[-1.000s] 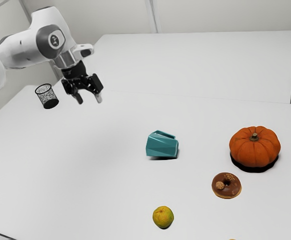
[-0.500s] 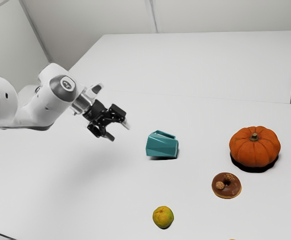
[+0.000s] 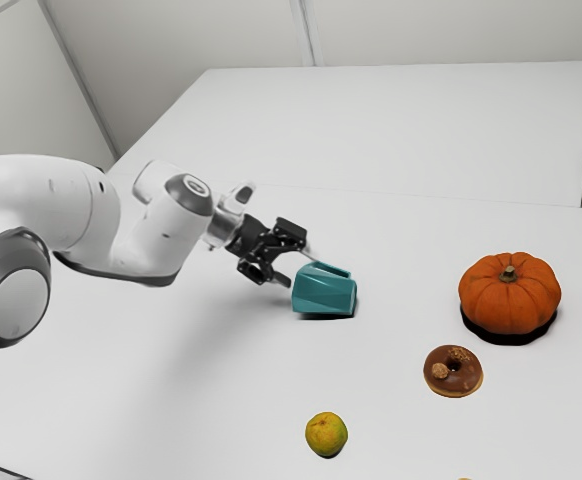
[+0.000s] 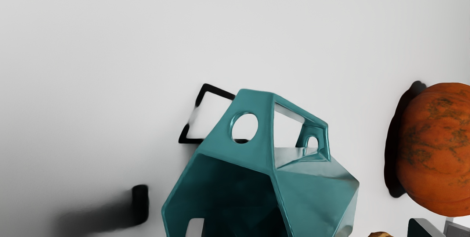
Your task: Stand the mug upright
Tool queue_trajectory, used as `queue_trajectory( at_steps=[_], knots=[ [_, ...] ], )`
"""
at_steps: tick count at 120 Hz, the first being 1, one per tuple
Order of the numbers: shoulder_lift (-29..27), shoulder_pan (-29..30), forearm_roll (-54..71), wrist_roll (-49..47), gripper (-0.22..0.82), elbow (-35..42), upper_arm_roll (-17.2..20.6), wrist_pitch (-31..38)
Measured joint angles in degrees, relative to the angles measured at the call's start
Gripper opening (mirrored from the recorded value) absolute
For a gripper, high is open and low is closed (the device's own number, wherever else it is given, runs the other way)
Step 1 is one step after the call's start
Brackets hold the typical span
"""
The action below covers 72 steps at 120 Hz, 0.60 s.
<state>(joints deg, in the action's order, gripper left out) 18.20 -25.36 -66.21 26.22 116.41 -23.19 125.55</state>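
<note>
So the mug (image 4: 315,193) runs off the wrist view's edge, and its inside is too dark to make out much. The pumpkin (image 4: 437,149) gets cut off there too. Exterior view clips the arm (image 3: 46,205), plus some yellowish thing (image 3: 464,479), can't tell what.
</note>
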Motion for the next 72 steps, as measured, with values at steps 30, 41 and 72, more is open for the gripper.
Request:
queue_trajectory(
  at_steps=[30,41,72],
  knots=[
    [2.2,-0.22,-4.76,3.99,0.6,-0.2,0.74,0.02],
    [2.31,-0.23,-6.39,5.18,0.6,-0.15,1.1,-0.15],
    [2.33,-0.32,-9.26,7.71,0.6,-0.03,2.13,-1.11]
  ],
)
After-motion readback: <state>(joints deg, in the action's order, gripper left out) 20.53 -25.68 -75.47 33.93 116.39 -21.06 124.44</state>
